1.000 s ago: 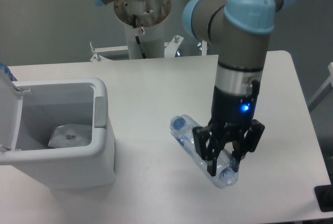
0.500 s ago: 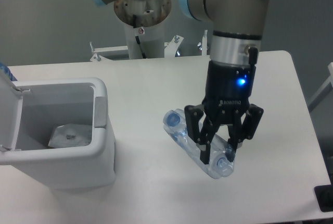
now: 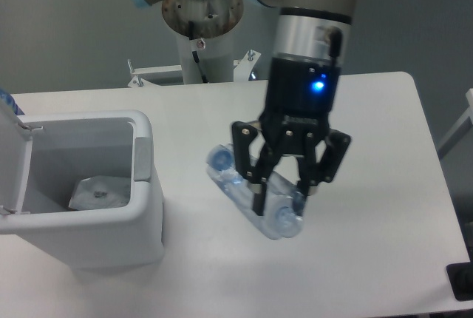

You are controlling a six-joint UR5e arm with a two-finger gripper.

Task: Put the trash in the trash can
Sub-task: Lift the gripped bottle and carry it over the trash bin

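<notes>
Clamping the clear bottle point(image 3: 247, 200) between its black fingers, the gripper point(image 3: 279, 194) holds it tilted above the white table point(image 3: 384, 185), blue cap end toward the bin. To the left stands the open trash can point(image 3: 144, 185); the whitish plastic bag point(image 3: 98, 192) lies inside it.

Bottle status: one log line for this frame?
phase: carry to bin | hand: shut on bottle, lifted off table | plastic bag: inside trash can | lid: open
</notes>
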